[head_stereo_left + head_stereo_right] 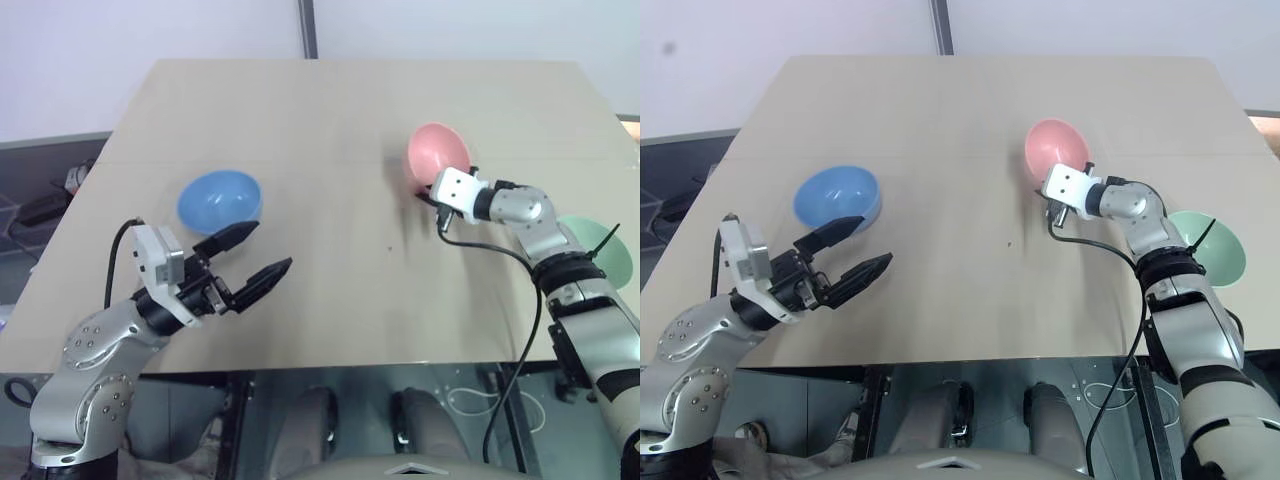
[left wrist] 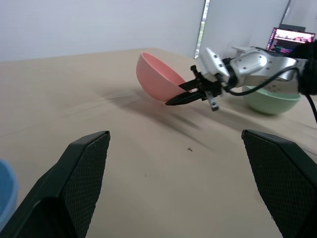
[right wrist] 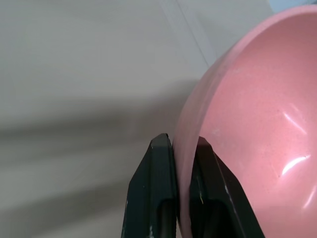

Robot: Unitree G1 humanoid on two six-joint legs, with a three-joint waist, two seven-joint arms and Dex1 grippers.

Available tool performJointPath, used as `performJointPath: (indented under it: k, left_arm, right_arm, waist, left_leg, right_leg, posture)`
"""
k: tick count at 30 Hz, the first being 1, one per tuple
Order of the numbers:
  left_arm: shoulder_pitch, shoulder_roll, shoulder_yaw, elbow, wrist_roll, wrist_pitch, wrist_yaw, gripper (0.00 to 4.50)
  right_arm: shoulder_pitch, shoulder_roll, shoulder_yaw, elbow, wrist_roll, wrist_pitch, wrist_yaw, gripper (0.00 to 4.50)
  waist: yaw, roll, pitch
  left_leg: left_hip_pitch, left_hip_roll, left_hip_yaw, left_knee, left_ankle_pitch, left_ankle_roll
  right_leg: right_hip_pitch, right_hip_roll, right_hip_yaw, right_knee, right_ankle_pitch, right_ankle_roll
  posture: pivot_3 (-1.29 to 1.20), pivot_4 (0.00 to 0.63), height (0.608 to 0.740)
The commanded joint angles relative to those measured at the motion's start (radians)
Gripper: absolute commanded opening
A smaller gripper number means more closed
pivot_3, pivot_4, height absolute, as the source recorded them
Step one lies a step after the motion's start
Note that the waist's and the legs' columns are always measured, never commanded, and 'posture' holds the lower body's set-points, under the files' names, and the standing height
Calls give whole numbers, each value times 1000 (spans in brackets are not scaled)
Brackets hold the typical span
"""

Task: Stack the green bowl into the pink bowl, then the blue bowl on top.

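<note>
Salmon-pink plastic sits pinched between the two black fingers of my right hand [image 3: 181,173]: I have the pink bowl [image 1: 437,155] by its rim, one finger outside the wall and one inside, and the bowl is tipped up on its edge so that its hollow faces back toward me. In my right wrist view the rim runs straight down between the fingertips (the grip is on the thin edge, nothing more). The bowl's lower side seems to touch the pale wooden surface, though I cannot tell for sure. My left hand [image 1: 253,260] hovers low over the near left part of the surface with its fingers spread wide apart and nothing between them. Just beyond that hand, on the left side, the blue bowl [image 1: 219,198] stands upright, apart from my fingers. The green bowl [image 1: 1206,246] stands upright near the right edge of the surface, partly hidden behind my right forearm, near the pink bowl but not touching it; in my left wrist view it shows behind the right arm [image 2: 270,99]. All three bowls stand separate, none nested in another. A black cable [image 1: 500,255] loops from my right wrist down past the near edge of the surface.
</note>
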Motion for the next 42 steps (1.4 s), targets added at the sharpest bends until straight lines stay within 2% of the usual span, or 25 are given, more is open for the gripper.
performJointPath:
  k: [1, 4, 7, 8, 11, 12, 14, 17, 20, 23, 26, 30, 36, 37, 39, 40, 42]
  left_arm:
    - [-26, 3, 1, -21, -6, -12, 5, 4500]
    - [-51, 2, -13, 5, 7, -18, -5, 4500]
    - [-79, -1, -39, 29, 26, -26, -18, 4500]
    - [-85, -2, -44, 32, 29, -27, -21, 4500]
    - [-114, 0, -56, 61, 35, -28, -39, 4500]
    - [-124, 0, -61, 70, 38, -29, -44, 4500]
    - [-140, -2, -73, 83, 44, -32, -54, 4500]
    - [-157, -6, -95, 96, 48, -36, -76, 4500]
    - [-172, 10, -143, 114, 67, -61, -157, 4500]
    - [-184, 43, -207, 143, 75, -83, -300, 4500]
    - [-228, 33, -228, 175, 36, -72, -361, 4500]
    - [-293, 32, -260, 221, 36, -81, -451, 4500]
    - [-372, 29, -285, 260, 18, -56, -533, 4500]
    - [-377, 29, -285, 259, 16, -52, -536, 4500]
    - [-383, 26, -279, 257, 13, -47, -532, 4500]
    - [-383, 25, -276, 256, 14, -46, -530, 4500]
    - [-380, 22, -268, 253, 14, -41, -518, 4500]
  right_arm:
    - [146, -55, -6, -429, 85, 282, 90, 50]
    - [281, -85, 10, -708, 94, 510, 98, 50]
    - [350, -108, 40, -812, 63, 629, 95, 50]
    - [360, -116, 47, -825, 54, 645, 94, 697]
    - [365, -117, 25, -877, 45, 699, 55, 1800]
    - [364, -119, 13, -901, 48, 723, 46, 2337]
    - [370, -138, -10, -960, 58, 768, 42, 3131]
    - [396, -144, -85, -1088, 112, 904, 15, 3131]
    - [456, -143, -230, -1251, 164, 1086, -36, 3131]
    - [558, -146, -385, -1343, 138, 1197, -126, 3131]
    - [661, -154, -465, -1355, 72, 1235, -227, 3131]
    - [719, -128, -508, -1345, 22, 1313, -344, 3131]
    - [737, -84, -509, -1249, 33, 1339, -415, 3131]
    - [737, -69, -515, -1229, 43, 1344, -421, 2748]
    - [742, -58, -517, -1185, 55, 1325, -427, 2348]
    - [742, -50, -522, -1169, 64, 1320, -429, 1699]
    - [737, -51, -523, -1140, 67, 1296, -440, 988]
  waist:
    - [6, 0, 0]
    - [8, 0, 0]
    - [3, 0, 0]
    - [-1, 0, 0]
    - [-2, 0, 0]
    - [-1, 0, 0]
    - [0, 0, 0]
    - [3, 0, 0]
    - [8, 0, -1]
    - [19, -1, -1]
    - [24, -1, -1]
    - [21, 0, -1]
    - [14, 0, -2]
    - [14, 0, -2]
    - [9, 0, -2]
    - [9, 0, -2]
    - [8, 0, -2]
  left_leg:
    - [0, 0, 0, 0, 0, 0]
    - [-1, 0, -1, 0, 0, 1]
    - [0, -1, -1, 0, -2, 4]
    - [2, -1, -1, 1, -2, 4]
    - [6, -1, -2, 1, -2, 4]
    - [6, -1, -2, 1, -2, 4]
    - [5, -1, -2, 1, -2, 3]
    - [2, -1, -3, 1, 0, 0]
    - [1, -1, -2, 1, 0, 0]
    - [1, -2, -3, 1, 0, 0]
    - [2, -2, -1, 1, 0, 0]
    - [4, -1, -1, 2, -2, 3]
    - [4, -1, 0, 4, -1, 3]
    - [4, -1, 1, 4, -1, 3]
    - [3, 0, 0, 4, -1, 3]
    - [3, 0, 0, 4, -2, 3]
    - [3, 0, 0, 4, -2, 4]
  right_leg:
    - [0, 0, 0, 0, 0, 0]
    - [0, -2, -1, -1, 0, 0]
    - [0, -2, -1, 0, 0, 0]
    - [1, -2, -1, 1, 0, 0]
    - [5, -1, -1, 2, 0, 0]
    - [5, -1, -2, 2, 0, 0]
    - [5, 0, -2, 2, 0, 0]
    - [3, 0, -3, 0, 0, 0]
    - [3, 0, -4, -1, 0, 0]
    - [3, 0, -5, -2, 0, 0]
    - [3, 4, -5, -1, 0, 0]
    - [4, 6, -4, 1, 0, 0]
    - [4, 8, -3, 2, 0, 0]
    - [4, 8, -3, 2, 0, 0]
    - [4, 9, -3, 1, 0, 0]
    - [4, 9, -3, 1, 0, 0]
    - [4, 9, -3, 1, 0, 0]
  posture:
    - [0, 150, 740]
    - [0, 150, 740]
    - [0, 150, 740]
    - [0, 150, 740]
    - [0, 150, 740]
    - [0, 150, 740]
    - [0, 150, 740]
    - [0, 150, 740]
    - [0, 150, 740]
    - [0, 150, 740]
    - [0, 150, 740]
    - [0, 150, 740]
    - [0, 150, 740]
    - [0, 150, 740]
    - [0, 150, 740]
    - [0, 150, 740]
    - [0, 150, 740]
